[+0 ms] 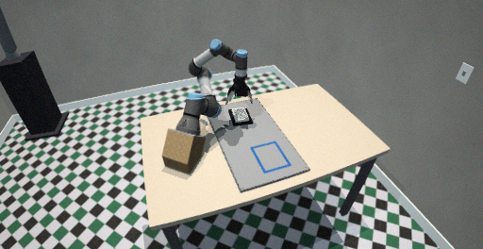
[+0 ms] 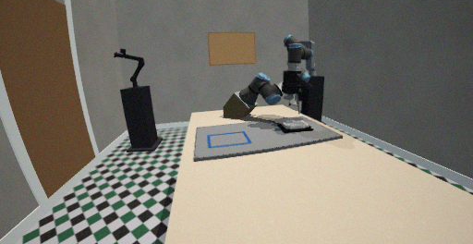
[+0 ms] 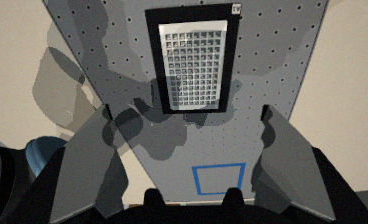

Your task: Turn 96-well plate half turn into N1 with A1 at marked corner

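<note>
The white 96-well plate (image 3: 194, 64) lies flat in the black nest N1 (image 3: 151, 60) on the grey perforated mat (image 1: 257, 140). A small A1 label (image 3: 235, 9) sits at the nest's top right corner in the wrist view. The plate's cut corner is too small to make out. The plate also shows in the top view (image 1: 241, 115) and the exterior view (image 2: 294, 125). My gripper (image 3: 186, 105) (image 1: 240, 96) is wide open and empty. It hangs above the mat just behind the plate, pointing down; it also shows in the exterior view (image 2: 296, 99).
A blue square outline (image 1: 270, 157) is marked on the mat's near half. The arm's base stands on a brown block (image 1: 183, 150) left of the mat. A black pedestal (image 2: 139, 116) with a small arm stands on the floor beyond the table.
</note>
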